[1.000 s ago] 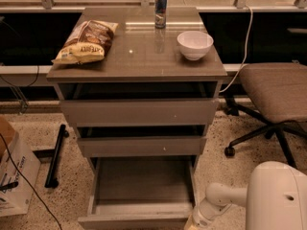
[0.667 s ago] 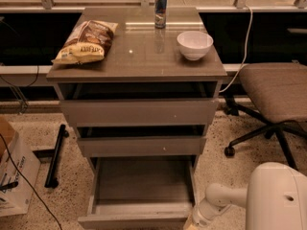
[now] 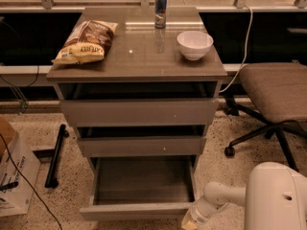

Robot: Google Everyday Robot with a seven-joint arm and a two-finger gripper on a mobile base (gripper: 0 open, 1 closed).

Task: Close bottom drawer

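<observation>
The bottom drawer (image 3: 139,210) of the grey-brown cabinet is pulled far out, its long bare tray (image 3: 144,181) open to view and its narrow front panel near the lower edge of the camera view. The middle drawer front (image 3: 141,146) and the tall top drawer front (image 3: 139,111) stick out slightly. My white arm (image 3: 225,198) reaches in from the lower right, and my gripper (image 3: 189,222) sits at the right end of the bottom drawer's front panel, cut off by the frame edge.
On the cabinet top (image 3: 139,56) lie a chip bag (image 3: 86,42), a can (image 3: 160,4) and a white bowl (image 3: 194,44). An office chair (image 3: 276,95) stands at the right. A cardboard box (image 3: 14,171) and a black bar (image 3: 55,155) lie on the floor at left.
</observation>
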